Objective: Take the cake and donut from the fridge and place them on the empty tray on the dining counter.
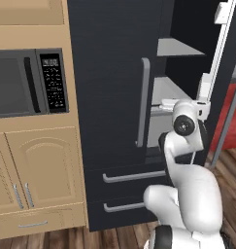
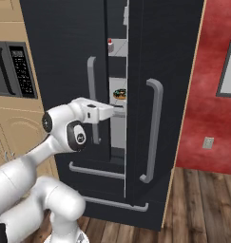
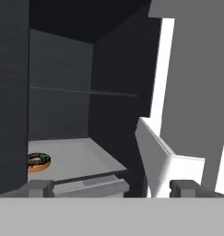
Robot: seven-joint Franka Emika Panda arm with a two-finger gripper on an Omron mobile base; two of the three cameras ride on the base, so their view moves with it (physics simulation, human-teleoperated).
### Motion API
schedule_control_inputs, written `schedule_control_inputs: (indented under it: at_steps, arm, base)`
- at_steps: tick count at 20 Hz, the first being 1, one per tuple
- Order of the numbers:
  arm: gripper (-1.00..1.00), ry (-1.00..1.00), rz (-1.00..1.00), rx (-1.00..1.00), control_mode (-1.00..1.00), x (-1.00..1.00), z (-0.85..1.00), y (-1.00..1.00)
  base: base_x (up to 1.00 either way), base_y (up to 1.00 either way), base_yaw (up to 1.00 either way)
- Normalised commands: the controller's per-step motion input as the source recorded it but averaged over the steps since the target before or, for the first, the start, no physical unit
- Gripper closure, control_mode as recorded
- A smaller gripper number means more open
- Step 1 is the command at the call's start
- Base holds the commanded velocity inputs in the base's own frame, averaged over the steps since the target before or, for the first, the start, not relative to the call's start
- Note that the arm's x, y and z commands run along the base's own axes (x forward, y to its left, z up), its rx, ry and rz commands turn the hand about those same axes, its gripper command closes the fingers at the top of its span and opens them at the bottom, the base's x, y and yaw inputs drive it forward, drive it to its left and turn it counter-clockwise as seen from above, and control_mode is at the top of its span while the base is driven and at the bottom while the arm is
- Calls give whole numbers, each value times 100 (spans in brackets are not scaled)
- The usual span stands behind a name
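1. Left base view: The fridge [image 1: 114, 97] stood with its right door [image 1: 221, 58] swung open and its left door shut. The arm reached into the gap, the wrist at the opening beside the lower shelf [image 1: 170, 92]. The claw itself was hidden past the wrist, so its state could not be read here. Neither food item could be made out. No tray or dining counter was present in the frame.

2. Right base view: The claw [image 2: 120, 110] was at the narrow slot between the two doors, entering the fridge interior. The donut [image 2: 120, 94] lay on a shelf just above and slightly beyond the claw, not touched. A small white item with red on top, probably the cake [image 2: 110, 45], sat on a higher shelf, well above the claw. The finger spacing was too obscured to judge from this side.

3. Hand view: The two fingertips [image 3: 39, 187] stood spread wide apart with nothing between them. The donut [image 3: 38, 161] rested ahead of the claw and off toward the left fingertip, partly cut off by the closed door's edge. The open door's inner bin [image 3: 164, 161] rose near the right fingertip.

4. Assessment: Fridge access was achieved. Both items appeared to be on their shelves, ungrasped. Both pick-ups and both placements on the tray remained outstanding.
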Motion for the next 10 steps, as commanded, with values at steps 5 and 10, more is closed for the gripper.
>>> schedule_control_inputs:
  at_steps: [5, 10]
  arm:
    - [-100, 2, -4, 2, -100, 40, -1, -28]
    - [-100, 2, -7, 0, -100, 38, 0, -19]
  base:
    - [0, 0, 0]
    - [0, 0, 0]
